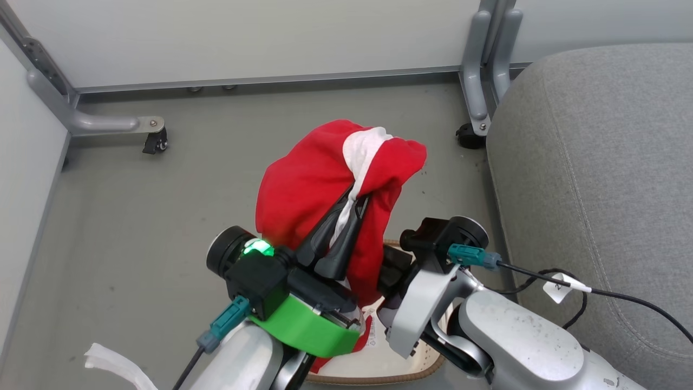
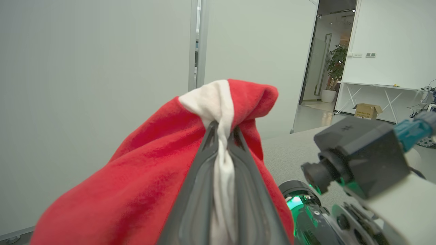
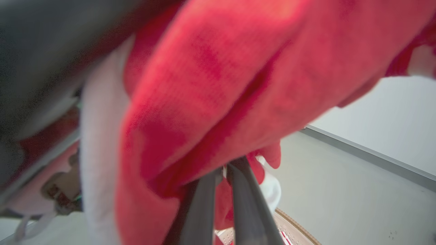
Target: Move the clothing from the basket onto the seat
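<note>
Left of the basket (image 1: 427, 369) lies bare grey floor (image 1: 124, 244). From that side the left hand (image 1: 354, 199) reaches up over the basket, its two dark fingers closed tight on the white band of the red clothing (image 1: 303, 184). The cloth bunches above the fingertips and drapes down around them, hanging over the basket with its lower end trailing toward the inside.

Just right of that, low over the basket, the right hand (image 3: 226, 168) is closed too, with its fingertips buried in a lower red fold. It looks like a pinch on the cloth, but I cannot tell whether that fold belongs to the lifted piece or to a second one lying in the basket. Right of the basket, near but apart from it, stands the grey seat (image 1: 595, 162), with no clothing on it.

Several things could go wrong from here:
- The left grip holds only a narrow twist of band, so a quick swing toward the seat could let it slip onto the floor.
- If the two hands pull apart, the cloth could stretch or tear free of one pinch.
- A trailing end could also catch the basket's rim and drag or tip the light basket.
</note>
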